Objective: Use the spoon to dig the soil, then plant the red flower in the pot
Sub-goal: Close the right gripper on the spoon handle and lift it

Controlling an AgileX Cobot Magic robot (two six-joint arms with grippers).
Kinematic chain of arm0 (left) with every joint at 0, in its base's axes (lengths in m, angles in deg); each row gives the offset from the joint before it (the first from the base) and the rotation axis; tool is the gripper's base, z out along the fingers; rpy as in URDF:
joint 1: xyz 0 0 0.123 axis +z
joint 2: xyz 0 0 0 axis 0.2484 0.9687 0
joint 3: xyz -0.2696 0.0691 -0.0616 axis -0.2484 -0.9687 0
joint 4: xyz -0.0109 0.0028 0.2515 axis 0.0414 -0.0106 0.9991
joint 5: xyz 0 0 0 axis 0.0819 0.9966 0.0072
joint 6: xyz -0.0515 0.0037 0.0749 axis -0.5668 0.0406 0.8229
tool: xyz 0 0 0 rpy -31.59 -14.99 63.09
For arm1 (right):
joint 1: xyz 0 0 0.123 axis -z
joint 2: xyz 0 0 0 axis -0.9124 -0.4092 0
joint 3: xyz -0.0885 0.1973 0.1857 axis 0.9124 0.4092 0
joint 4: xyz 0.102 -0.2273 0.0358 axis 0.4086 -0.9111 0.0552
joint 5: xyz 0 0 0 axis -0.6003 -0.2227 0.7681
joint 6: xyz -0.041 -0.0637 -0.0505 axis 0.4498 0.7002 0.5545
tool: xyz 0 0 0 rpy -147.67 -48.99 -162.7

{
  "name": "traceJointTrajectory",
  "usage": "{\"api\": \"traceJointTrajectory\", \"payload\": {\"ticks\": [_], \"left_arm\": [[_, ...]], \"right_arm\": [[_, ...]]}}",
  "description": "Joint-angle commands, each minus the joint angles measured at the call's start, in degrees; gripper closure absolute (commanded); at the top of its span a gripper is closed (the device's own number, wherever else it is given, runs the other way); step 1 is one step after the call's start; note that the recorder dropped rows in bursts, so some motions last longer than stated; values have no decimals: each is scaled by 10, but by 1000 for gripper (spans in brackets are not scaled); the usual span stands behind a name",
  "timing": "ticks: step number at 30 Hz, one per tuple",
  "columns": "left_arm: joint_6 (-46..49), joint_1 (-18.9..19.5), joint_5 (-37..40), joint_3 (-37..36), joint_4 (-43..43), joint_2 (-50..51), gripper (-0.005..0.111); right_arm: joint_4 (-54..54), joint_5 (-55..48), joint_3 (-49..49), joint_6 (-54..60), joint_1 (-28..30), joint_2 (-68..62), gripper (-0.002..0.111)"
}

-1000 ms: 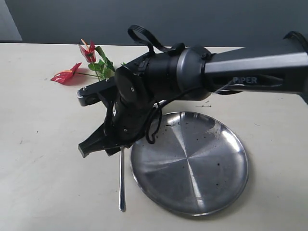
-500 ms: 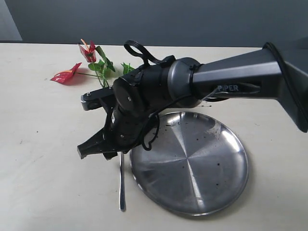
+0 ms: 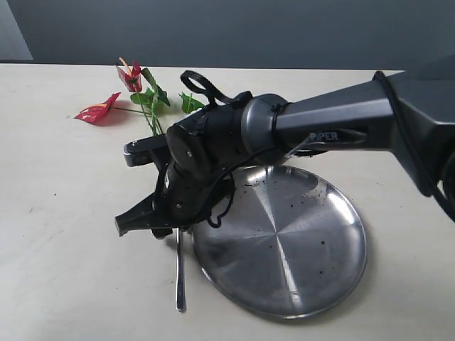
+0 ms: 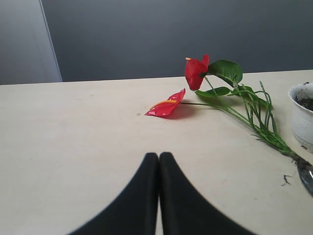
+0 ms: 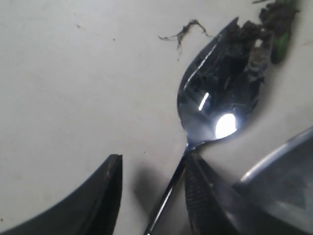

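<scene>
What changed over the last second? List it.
The right arm's wrist sank slightly and its forearm swung further into view. The right hand stayed open over the spoon, gripping nothing. Spoon, steel plate and red flower did not move.

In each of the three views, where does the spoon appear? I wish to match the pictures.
Exterior view: the spoon, handle only, just left of the steel plate.
Left wrist view: its bowl, cut by the right edge.
Right wrist view: its bowl, in the upper right, with part of the handle below it.
Shared landmark: the red flower, whose stem end lies beside the bowl.
</scene>
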Motion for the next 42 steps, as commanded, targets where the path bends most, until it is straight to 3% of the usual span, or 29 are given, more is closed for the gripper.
{"api": "traceJointTrajectory", "payload": {"ticks": [1, 15, 24, 33, 35, 36, 42], "left_arm": [[0, -3, -4, 2, -1, 3, 105], [0, -3, -4, 2, -1, 3, 105], [0, -3, -4, 2, -1, 3, 105], [0, -3, -4, 2, -1, 3, 105], [0, -3, -4, 2, -1, 3, 105], [0, -3, -4, 2, -1, 3, 105], [0, -3, -4, 2, -1, 3, 105]], "right_arm": [[-4, 2, -3, 0, 1, -15, 68], [11, -32, -3, -1, 0, -17, 68], [12, -42, -3, -1, 0, -17, 94], [14, -41, -3, 0, -7, -17, 96], [14, -31, -3, 1, -20, -17, 100], [12, -20, -3, 1, -28, -17, 109], [-1, -28, -25, 1, -32, -13, 109]]}}
